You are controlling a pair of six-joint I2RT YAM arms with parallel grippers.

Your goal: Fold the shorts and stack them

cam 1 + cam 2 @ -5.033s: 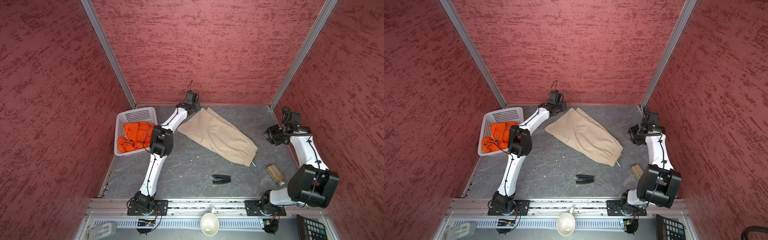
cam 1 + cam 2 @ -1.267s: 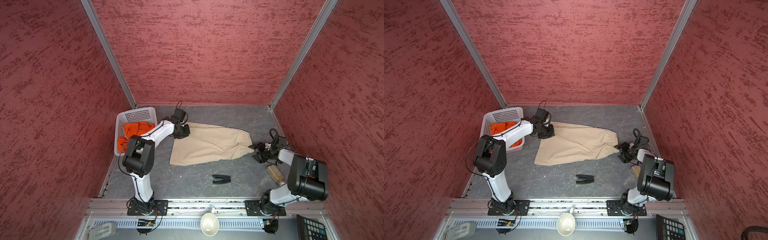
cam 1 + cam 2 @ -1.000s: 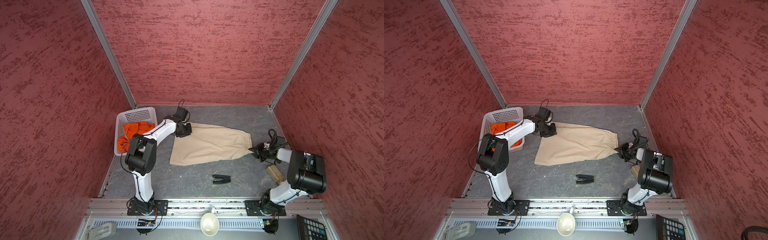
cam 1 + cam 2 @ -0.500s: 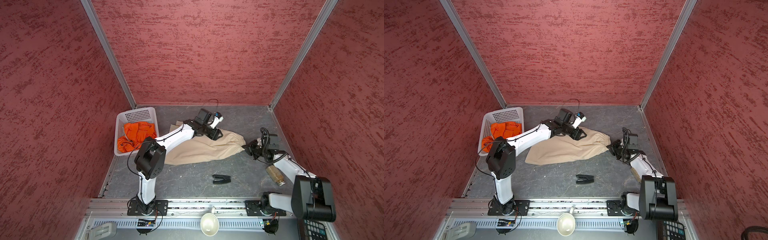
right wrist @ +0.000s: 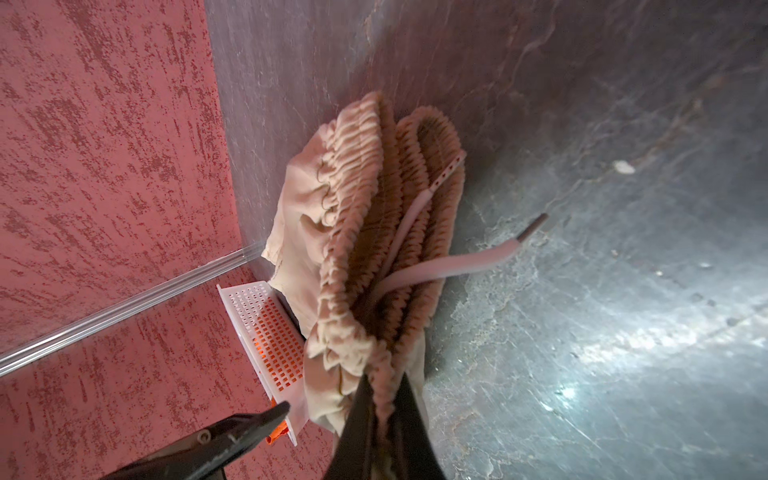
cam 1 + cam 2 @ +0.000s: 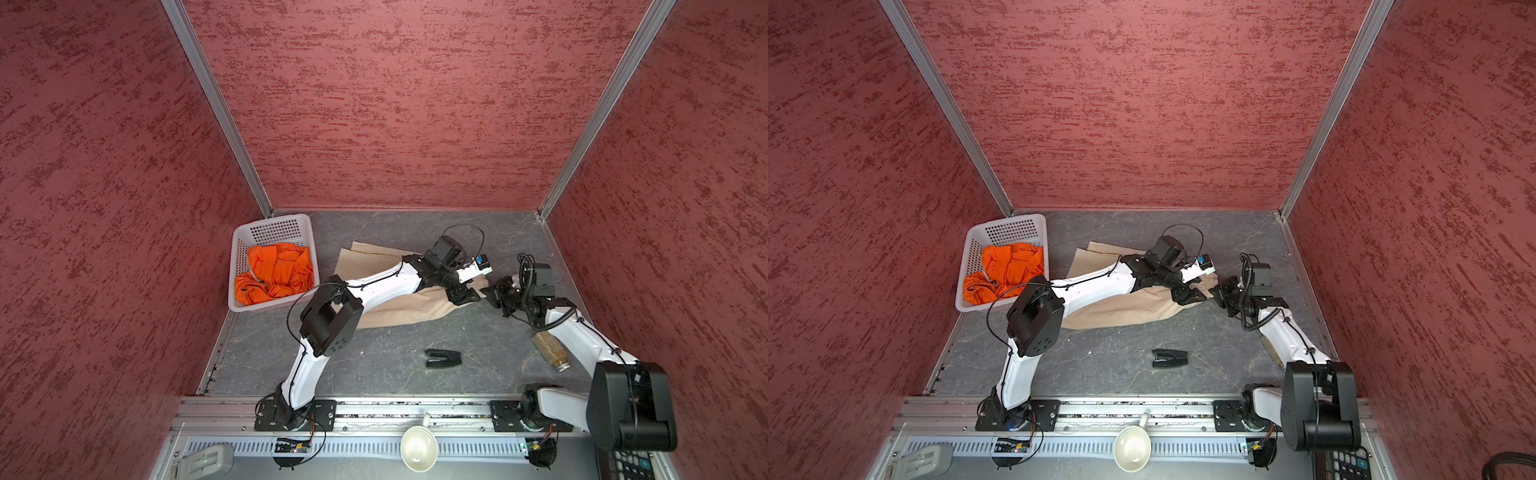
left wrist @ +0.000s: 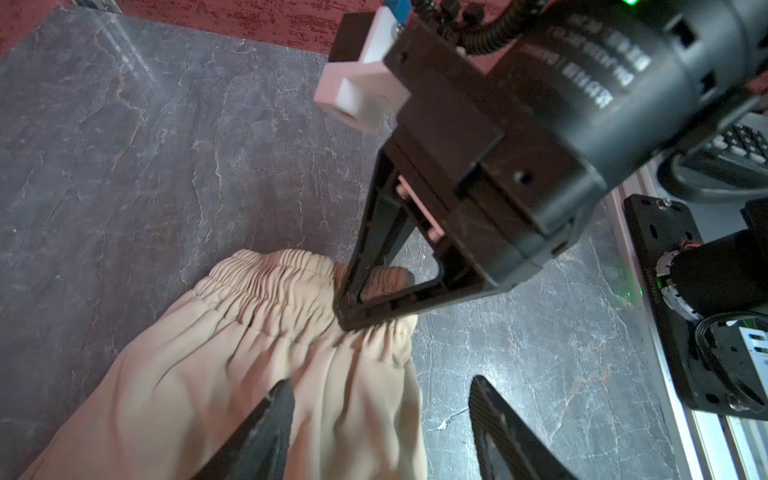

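While the beige shorts (image 6: 399,309) lie on the tabletop (image 6: 374,365), their waistband (image 7: 266,286) is clamped in the right gripper (image 7: 351,305). The left gripper (image 7: 382,380) is held open over them. The orange shorts (image 6: 276,274) are heaped in the basket (image 6: 270,232).

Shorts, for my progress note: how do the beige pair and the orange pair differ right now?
The beige shorts lie stretched out on the table; the orange shorts sit crumpled in the white basket. The right gripper pinches the waistband of the beige shorts, while no gripper touches the orange shorts. The left gripper stands open over the beige shorts. Both are cloth, and they are not stacked.
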